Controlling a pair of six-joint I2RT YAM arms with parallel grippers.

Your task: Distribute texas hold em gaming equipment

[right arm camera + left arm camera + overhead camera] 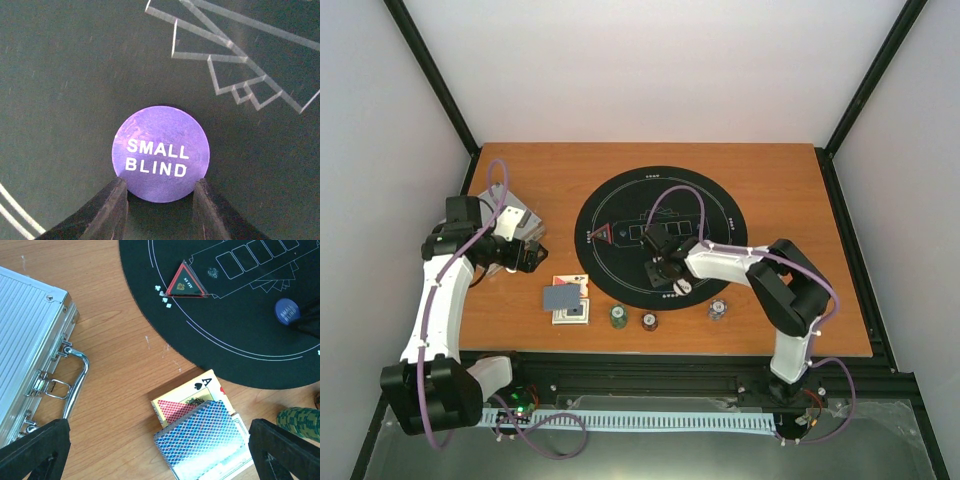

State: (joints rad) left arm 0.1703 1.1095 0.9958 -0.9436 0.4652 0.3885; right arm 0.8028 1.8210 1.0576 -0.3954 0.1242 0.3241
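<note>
My right gripper (160,200) is low over the black mat (60,75), its two fingers pressed against the lower edges of a purple disc marked SMALL BLIND (160,150). The disc also shows in the left wrist view (286,310). In the top view the right gripper (665,268) is at the mat's near part, beside a white disc (682,286). My left gripper (157,460) is open and empty between the silver case and a grey-backed card deck (202,440) lying on a card box with an ace of spades (195,392). Green (618,316), brown (648,321) and blue-white (718,311) chips lie near the front edge.
The silver aluminium case (25,340) lies at the left with its handle (77,380) towards the cards. A red-edged triangular piece (186,284) sits on the mat's left part. The left gripper (528,258) hangs between the case and the cards.
</note>
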